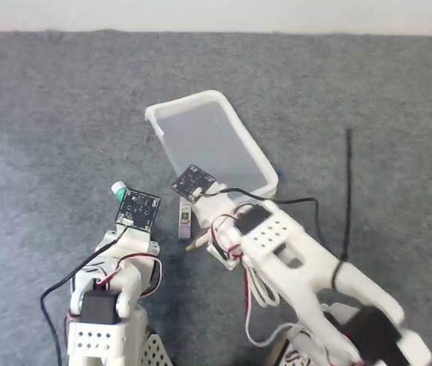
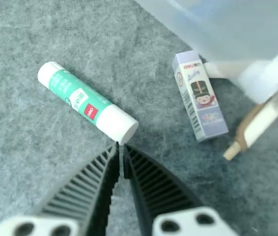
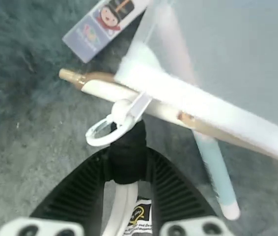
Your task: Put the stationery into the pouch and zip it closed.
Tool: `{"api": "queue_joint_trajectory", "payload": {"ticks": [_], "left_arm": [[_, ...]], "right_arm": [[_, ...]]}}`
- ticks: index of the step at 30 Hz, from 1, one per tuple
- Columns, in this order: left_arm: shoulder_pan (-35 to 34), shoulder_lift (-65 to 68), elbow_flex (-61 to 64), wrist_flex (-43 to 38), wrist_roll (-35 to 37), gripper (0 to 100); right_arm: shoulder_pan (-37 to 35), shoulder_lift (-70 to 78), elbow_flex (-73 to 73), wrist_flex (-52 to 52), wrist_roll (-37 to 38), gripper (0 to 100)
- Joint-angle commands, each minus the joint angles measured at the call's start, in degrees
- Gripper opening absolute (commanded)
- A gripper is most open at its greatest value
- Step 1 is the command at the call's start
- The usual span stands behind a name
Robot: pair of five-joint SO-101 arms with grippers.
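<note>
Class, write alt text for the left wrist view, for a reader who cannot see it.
The left pincer, shut, points at the white cap of a green-and-white glue stick lying on grey carpet. Beside it lies a lilac eraser, next to the tip of a beige pen and the edge of the translucent pouch.

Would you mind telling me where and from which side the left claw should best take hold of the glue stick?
Probably across its green middle, from straight above: the glue stick lies flat on the mat with both long sides free, apart from the eraser. The left claw, shut at its wider white end, must open first.
</note>
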State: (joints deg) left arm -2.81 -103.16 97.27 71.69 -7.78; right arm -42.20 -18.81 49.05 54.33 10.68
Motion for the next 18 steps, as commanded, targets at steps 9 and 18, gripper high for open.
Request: {"api": "queue_joint_trajectory", "payload": {"ticks": [9, 18], "left_arm": [[-0.2, -1.0, -0.7, 0.6, 0.7, 1], [0.2, -1.0, -0.7, 0.6, 0.7, 1]], "right_arm": [[1.3, -23.1, 7.6, 0.6, -0.2, 0.6], [5.1, -28.2, 8.1, -1.2, 1.6, 0.6]]}}
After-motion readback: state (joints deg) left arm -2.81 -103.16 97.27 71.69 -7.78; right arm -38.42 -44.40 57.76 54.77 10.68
